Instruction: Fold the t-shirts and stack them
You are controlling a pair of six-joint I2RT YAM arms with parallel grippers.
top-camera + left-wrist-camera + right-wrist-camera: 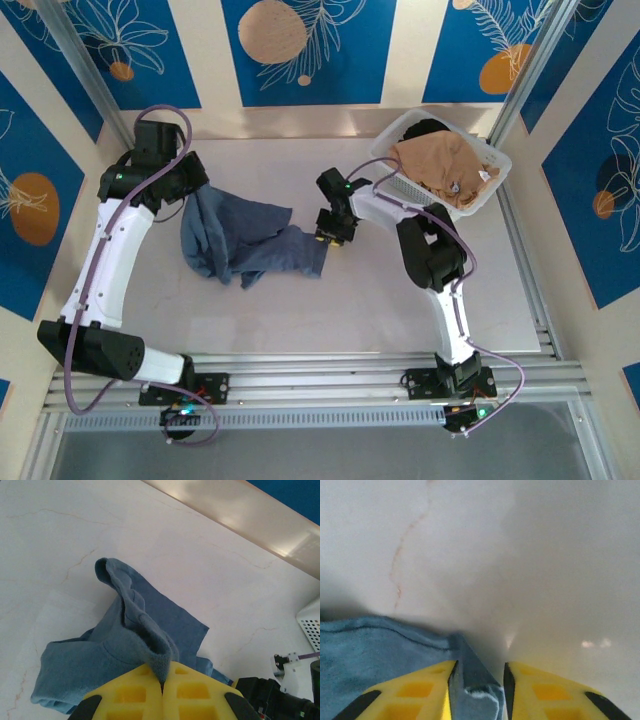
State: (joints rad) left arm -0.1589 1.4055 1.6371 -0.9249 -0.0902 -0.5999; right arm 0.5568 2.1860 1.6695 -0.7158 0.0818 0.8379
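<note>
Slate-blue first, from the top external view: found the dusty slate-blue soft cloth t-shirt (240, 245) bunched and unfolded on the pale marble-look table (350, 320), strung between both arms. Saw the left gripper (195, 193) at its far left end, raised above the table, and the right gripper (325, 236) low at its right edge. Noted the tan-beige soft cloth t-shirt (440, 165) heaped in the white lattice plastic basket (497, 180) at the far right corner. Spotted no folded shirt and no stack.

Turned to the left wrist view: found the left gripper (162, 682) closed tight, yellow pads (130, 695) together, pinching a ridge of the slate-blue t-shirt (125, 645), with the rest draped down to the table (75, 530) in loose folds. Caught a corner of the basket (312, 622) at the right edge.

Ended with the right wrist view: found the right gripper (479, 675) down at the table (530, 555), jaws narrowed around a corner of the slate-blue t-shirt (370, 650), cloth touching one finger (420, 690), a thin dark gap beside the other. Could not tell whether that corner was clamped.

Judged the task barely begun: first shirt taken at two points, probably for spreading, with no fold made. Left to do: flattening and folding it, then fetching, folding and stacking the tan one.
</note>
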